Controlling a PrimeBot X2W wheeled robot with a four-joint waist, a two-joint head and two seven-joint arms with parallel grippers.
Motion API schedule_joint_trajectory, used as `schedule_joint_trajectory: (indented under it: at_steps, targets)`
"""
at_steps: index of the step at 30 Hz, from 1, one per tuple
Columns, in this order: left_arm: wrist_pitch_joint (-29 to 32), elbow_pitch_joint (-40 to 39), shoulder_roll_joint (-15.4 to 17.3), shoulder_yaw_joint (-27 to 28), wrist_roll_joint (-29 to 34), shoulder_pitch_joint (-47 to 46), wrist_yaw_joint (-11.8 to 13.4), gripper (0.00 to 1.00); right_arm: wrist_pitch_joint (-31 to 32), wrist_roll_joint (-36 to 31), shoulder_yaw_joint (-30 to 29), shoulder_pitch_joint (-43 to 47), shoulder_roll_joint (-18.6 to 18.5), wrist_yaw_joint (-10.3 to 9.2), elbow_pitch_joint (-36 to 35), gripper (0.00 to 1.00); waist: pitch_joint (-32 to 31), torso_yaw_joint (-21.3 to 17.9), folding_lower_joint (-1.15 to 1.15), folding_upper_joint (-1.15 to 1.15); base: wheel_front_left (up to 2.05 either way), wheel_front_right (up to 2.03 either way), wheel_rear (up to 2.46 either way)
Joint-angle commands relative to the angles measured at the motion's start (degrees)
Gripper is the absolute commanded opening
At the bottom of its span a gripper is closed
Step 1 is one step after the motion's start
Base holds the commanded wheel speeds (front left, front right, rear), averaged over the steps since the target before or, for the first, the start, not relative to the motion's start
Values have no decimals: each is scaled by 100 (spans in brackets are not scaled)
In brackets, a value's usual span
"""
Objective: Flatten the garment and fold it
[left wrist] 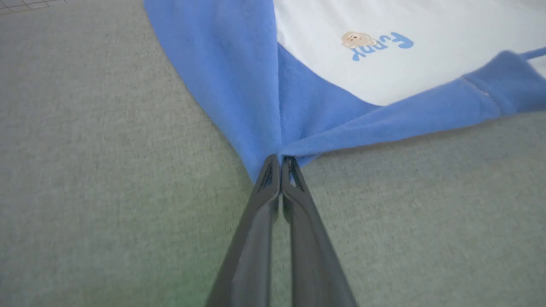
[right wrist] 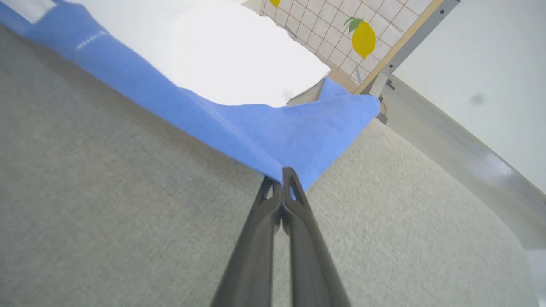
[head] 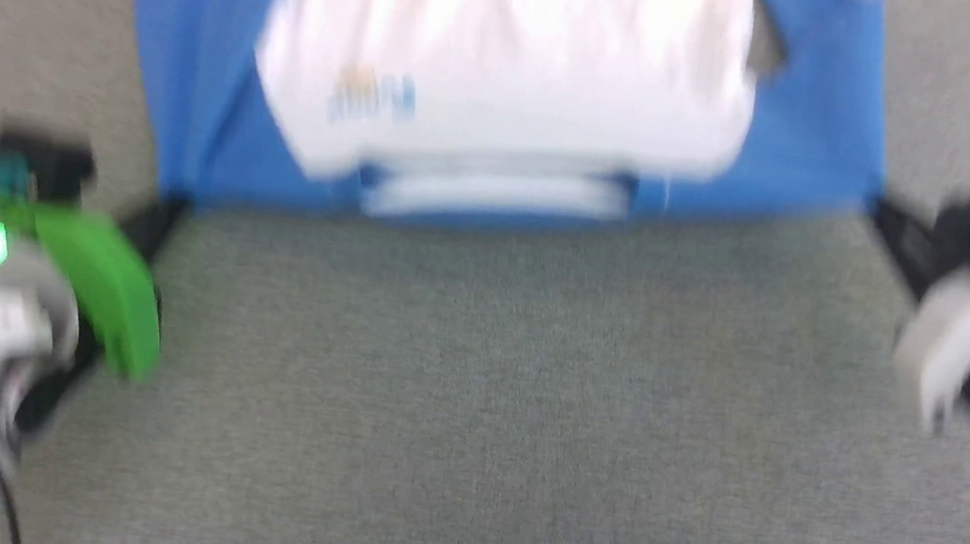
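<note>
Left pincer (left wrist: 280, 161) is pinching one near blue corner of the shirt (head: 511, 86); right pincer (right wrist: 281, 174) is pinching the other. Shirt is held up off the grey surface (head: 520, 429), its near edge stretching between them.

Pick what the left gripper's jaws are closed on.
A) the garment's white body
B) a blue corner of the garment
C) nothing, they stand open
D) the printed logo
B: the left wrist view shows the left gripper pinching a blue corner of the garment, jaws shut.
</note>
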Motion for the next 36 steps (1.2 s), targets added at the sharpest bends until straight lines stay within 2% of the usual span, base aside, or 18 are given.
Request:
schedule_joint_trajectory:
  at_steps: [1,7,15,21,25,31,32,33,34,36]
  targets:
    - [99,-129,180,107,-92,446,179,0,135,69,-232,387,-136,-33,-165,0,-718,149,1,0,0,0,0]
    - [416,-1182,293,203,-402,1978,722,0,698,-32,-1225,2138,13,-33,-1049,0,-1058,179,1,0,0,0,0]
    - [631,-1951,419,194,-408,3151,1272,0,1596,-253,-2224,3935,748,-33,-1882,0,-1251,190,1,0,0,0,0]
    - [769,-2075,444,59,-364,3619,1470,0,2075,-424,-2426,4649,1152,-33,-2162,0,-1269,183,1,0,0,0,0]
    - [837,-2028,426,-82,-297,3779,1534,0,2198,-520,-2463,4895,1348,-33,-2000,0,-1245,188,1,0,0,0,0]
    - [754,-1834,234,-291,-230,3782,1517,0,2087,-496,-2371,5033,1549,-33,-1636,0,-1238,207,1,0,0,0,0]
    - [663,-1821,182,-290,-210,3755,1518,32,2033,-490,-2356,5033,1573,-33,-1602,20,-1245,210,1,0,0,0,0]
    - [609,-1806,136,-296,-213,3739,1511,67,1972,-493,-2350,5039,1584,-33,-1590,46,-1266,221,1,0,0,0,0]
    - [559,-1792,84,-295,-228,3733,1515,100,1903,-487,-2368,5063,1604,-33,-1583,100,-1295,231,1,0,0,0,0]
    - [439,-1797,26,-262,-229,3746,1546,100,1822,-483,-2467,5142,1659,-33,-1600,100,-1365,245,1,0,0,0,0]
